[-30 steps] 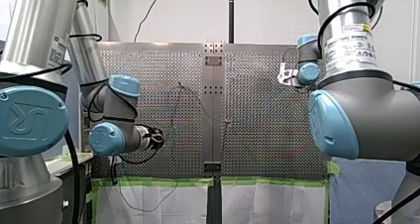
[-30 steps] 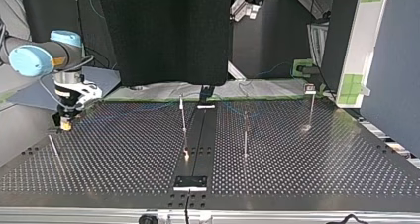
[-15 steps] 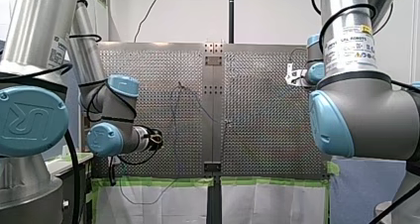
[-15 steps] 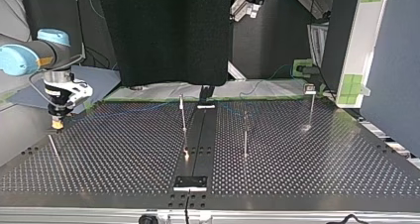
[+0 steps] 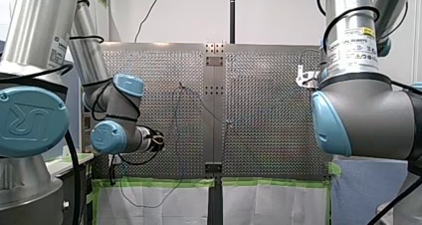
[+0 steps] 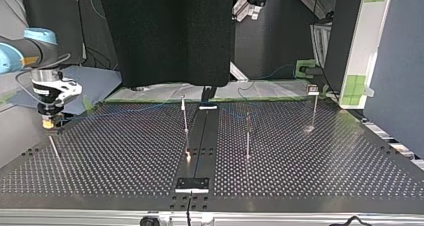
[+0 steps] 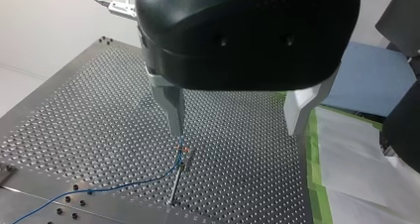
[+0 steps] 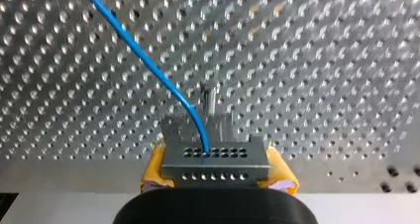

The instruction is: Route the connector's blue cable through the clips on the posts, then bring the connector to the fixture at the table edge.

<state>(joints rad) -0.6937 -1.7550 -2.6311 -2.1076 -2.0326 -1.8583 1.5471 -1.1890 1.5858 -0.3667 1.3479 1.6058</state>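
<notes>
My right end effector pinches the connector between yellow pads near the table's corner at the top view's left, with its blue cable running ahead toward the posts, while my left end effector hangs spread above a post.

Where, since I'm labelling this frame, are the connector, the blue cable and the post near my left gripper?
connector (image 8: 215, 163): right wrist view, on its holed front face.
blue cable (image 8: 146, 59): right wrist view, mid-run, ahead of the connector.
post (image 7: 175, 184): left wrist view, on its lower shaft.
</notes>
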